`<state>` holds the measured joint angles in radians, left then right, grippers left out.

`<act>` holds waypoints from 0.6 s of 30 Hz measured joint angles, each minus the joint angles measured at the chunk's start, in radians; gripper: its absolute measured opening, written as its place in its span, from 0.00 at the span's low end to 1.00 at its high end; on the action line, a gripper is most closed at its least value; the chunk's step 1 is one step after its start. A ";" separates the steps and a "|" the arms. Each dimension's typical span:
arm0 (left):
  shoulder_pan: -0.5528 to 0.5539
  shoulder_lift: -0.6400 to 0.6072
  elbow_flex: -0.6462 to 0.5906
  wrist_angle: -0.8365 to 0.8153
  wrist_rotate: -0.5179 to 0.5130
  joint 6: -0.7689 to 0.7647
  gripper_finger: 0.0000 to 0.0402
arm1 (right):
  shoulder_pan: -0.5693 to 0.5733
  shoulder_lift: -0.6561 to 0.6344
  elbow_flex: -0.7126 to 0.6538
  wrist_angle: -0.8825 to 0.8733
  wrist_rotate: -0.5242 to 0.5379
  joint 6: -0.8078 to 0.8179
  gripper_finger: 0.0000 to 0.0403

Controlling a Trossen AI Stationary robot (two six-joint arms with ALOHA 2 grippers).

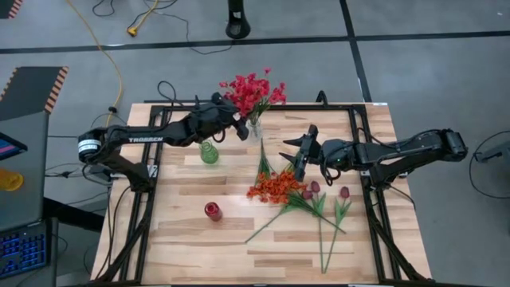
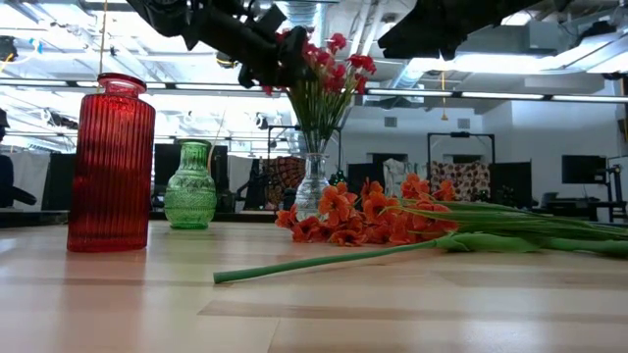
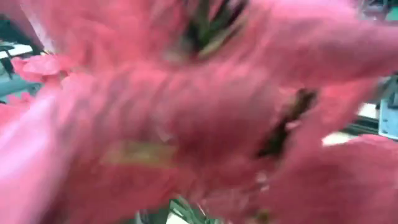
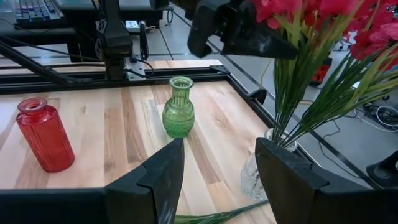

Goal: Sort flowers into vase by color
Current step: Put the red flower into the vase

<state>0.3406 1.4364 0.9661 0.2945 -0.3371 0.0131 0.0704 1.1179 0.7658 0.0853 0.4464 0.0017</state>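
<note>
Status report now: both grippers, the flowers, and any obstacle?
Left gripper at the pink-red flowers in the clear vase. Right gripper open, empty. Orange flowers, tulips lie unsorted. No obstacle seen.

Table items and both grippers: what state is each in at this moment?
pink-red flowers: upright in clear vase
orange flowers: lying on table
tulips: lying on table
green vase: upright, empty
red vase: upright, empty
left gripper: at pink-red flowers
right gripper: open, empty
</note>
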 joint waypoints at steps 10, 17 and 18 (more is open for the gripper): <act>-0.021 -0.081 0.000 -0.166 0.022 0.008 0.55 | 0.000 -0.027 0.000 -0.003 0.000 0.000 0.56; -0.027 -0.119 0.000 -0.251 0.021 0.016 0.55 | 0.001 -0.089 0.000 -0.039 0.000 0.019 0.56; -0.027 -0.125 0.000 -0.266 0.018 0.016 0.55 | 0.001 -0.098 0.000 -0.049 0.000 0.028 0.56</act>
<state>0.3138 1.3117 0.9661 0.0287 -0.3193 0.0296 0.0711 1.0200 0.7654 0.0366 0.4461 0.0295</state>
